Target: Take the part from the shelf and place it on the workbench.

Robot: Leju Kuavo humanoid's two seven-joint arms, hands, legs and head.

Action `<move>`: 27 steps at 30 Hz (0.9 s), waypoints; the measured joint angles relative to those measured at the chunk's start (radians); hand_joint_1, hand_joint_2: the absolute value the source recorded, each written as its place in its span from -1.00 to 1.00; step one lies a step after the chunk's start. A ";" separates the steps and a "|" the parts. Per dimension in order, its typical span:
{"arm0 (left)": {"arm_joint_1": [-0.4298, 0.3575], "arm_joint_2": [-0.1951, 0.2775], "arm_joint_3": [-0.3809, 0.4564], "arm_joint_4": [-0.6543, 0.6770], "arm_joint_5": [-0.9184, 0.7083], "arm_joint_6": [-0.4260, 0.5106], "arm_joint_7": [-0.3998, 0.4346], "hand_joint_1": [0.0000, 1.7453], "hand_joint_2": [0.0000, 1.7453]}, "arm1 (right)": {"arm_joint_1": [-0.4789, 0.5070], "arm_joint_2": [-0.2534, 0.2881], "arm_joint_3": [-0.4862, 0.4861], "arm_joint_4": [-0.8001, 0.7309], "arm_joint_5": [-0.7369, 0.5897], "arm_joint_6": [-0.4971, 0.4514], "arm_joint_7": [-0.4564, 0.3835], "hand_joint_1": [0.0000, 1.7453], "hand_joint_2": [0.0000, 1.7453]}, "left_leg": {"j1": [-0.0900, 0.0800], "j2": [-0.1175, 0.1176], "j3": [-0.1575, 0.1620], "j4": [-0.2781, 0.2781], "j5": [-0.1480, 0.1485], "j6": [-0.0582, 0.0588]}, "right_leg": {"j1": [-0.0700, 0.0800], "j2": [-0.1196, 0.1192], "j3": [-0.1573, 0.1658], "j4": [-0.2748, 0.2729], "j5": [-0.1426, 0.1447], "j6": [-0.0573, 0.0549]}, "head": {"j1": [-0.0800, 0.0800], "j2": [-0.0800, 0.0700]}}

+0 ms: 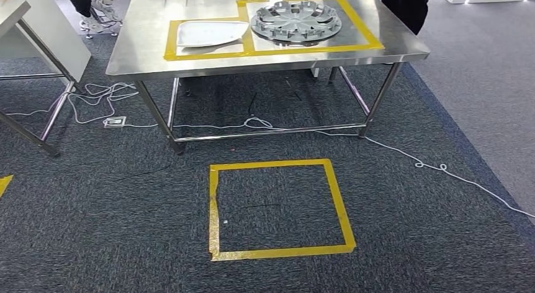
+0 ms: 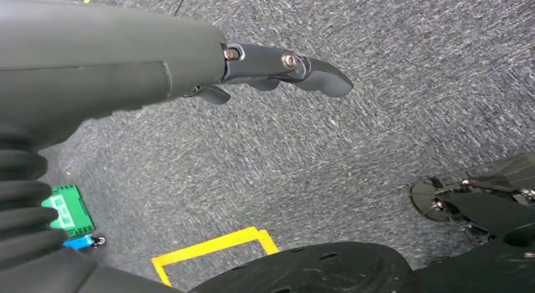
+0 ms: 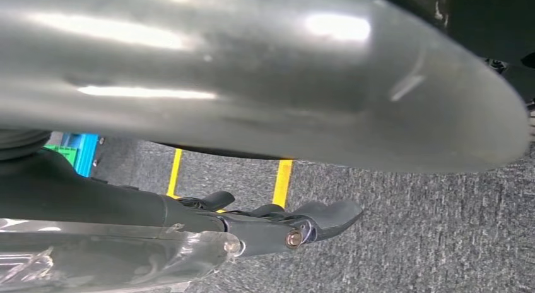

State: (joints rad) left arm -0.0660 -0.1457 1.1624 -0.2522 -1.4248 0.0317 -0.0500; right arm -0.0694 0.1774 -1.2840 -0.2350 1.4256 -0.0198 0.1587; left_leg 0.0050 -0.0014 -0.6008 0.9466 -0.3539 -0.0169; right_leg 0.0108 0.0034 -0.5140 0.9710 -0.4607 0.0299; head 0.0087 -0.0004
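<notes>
On the steel workbench (image 1: 158, 59) a white curved part (image 1: 211, 33) lies inside the left yellow-taped field. A grey wheel cover (image 1: 296, 21) lies in the taped field to its right. My left hand (image 2: 277, 69) hangs over the grey carpet with its fingers stretched out and nothing in them. My right hand (image 3: 290, 223) also hangs over the carpet, its dark fingers straight and apart, holding nothing. A broad glossy grey surface (image 3: 252, 72), very close to the lens, spans that picture beside the fingers; what it is cannot be made out.
A yellow tape square (image 1: 277, 208) marks the carpet in front of the workbench. White cables (image 1: 252, 124) trail under and to the right of it. Another steel table (image 1: 38, 34) stands at the left. People's legs (image 1: 94, 5) show behind the workbench. A green-and-blue box (image 2: 66, 211) sits on the floor.
</notes>
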 joint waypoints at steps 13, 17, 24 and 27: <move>0.000 0.001 0.000 0.000 0.000 -0.001 0.003 -1.00 -1.00 | 0.000 0.000 0.000 0.000 -0.007 -0.006 -0.011 -1.00 -1.00 | -0.001 0.000 -0.004 0.000 0.003 0.002 | 0.000 0.000 -0.004 0.000 0.003 0.001 | 0.000 0.000; 0.000 0.001 0.000 0.000 0.000 -0.001 0.003 -1.00 -1.00 | 0.000 0.000 0.000 0.000 -0.008 -0.006 -0.011 -1.00 -1.00 | -0.001 0.000 -0.004 0.000 0.003 0.003 | 0.000 0.000 -0.004 0.000 0.004 0.001 | 0.000 0.000; 0.000 0.001 0.000 0.000 0.000 -0.001 0.003 -1.00 -1.00 | 0.000 0.000 0.000 0.000 -0.009 -0.006 -0.012 -1.00 -1.00 | -0.001 0.000 -0.004 0.000 0.004 0.003 | 0.000 0.000 -0.004 0.000 0.004 0.001 | 0.000 0.000; 0.000 0.001 0.000 0.000 0.000 -0.001 0.003 -1.00 -1.00 | 0.000 0.000 0.000 0.000 -0.009 -0.006 -0.012 -1.00 -1.00 | -0.001 0.000 -0.004 0.000 0.004 0.003 | 0.000 0.000 -0.004 0.000 0.004 0.001 | 0.000 0.000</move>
State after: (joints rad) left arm -0.0663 -0.1446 1.1627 -0.2522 -1.4248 0.0308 -0.0469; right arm -0.0693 0.1774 -1.2840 -0.2350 1.4168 -0.0256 0.1469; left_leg 0.0044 -0.0014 -0.6051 0.9466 -0.3500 -0.0142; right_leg 0.0104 0.0034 -0.5184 0.9710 -0.4564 0.0309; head 0.0086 -0.0004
